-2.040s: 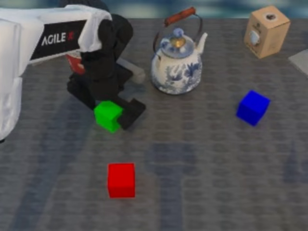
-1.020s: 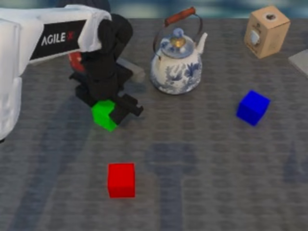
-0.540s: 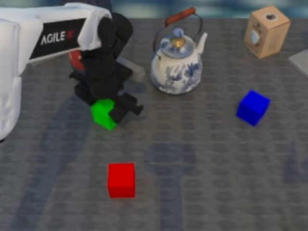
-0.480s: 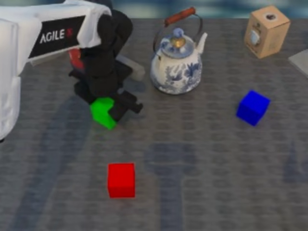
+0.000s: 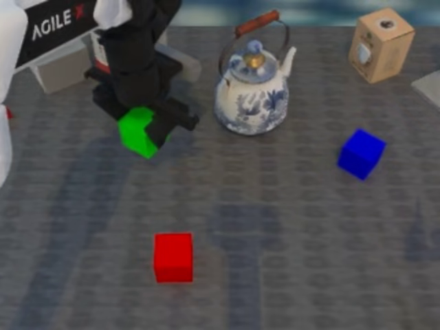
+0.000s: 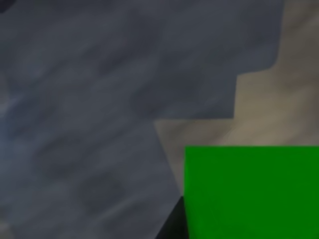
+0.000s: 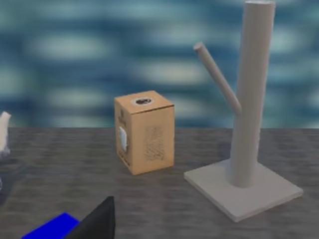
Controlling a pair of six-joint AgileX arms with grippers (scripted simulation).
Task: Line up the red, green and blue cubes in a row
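The green cube (image 5: 137,132) hangs above the table at the back left, with my left gripper (image 5: 143,122) shut on it; its shadow falls on the cloth below. In the left wrist view the green cube (image 6: 251,191) fills the corner beside one dark finger (image 6: 172,226). The red cube (image 5: 172,257) rests near the front, left of centre. The blue cube (image 5: 361,153) sits at the right, and a corner of the blue cube (image 7: 50,226) shows in the right wrist view. My right arm is parked outside the top view, open, with one finger (image 7: 99,221) showing.
A blue-and-white teapot (image 5: 252,89) stands at the back centre. A wooden box (image 5: 380,45) sits at the back right, beside a grey stand (image 7: 244,186). A grey-white box (image 5: 58,69) lies behind my left arm. A tiny red scrap (image 5: 8,113) sits at the left edge.
My left gripper closed on the green cube, then rose and moved back and left with it. The red and blue cubes have not moved.
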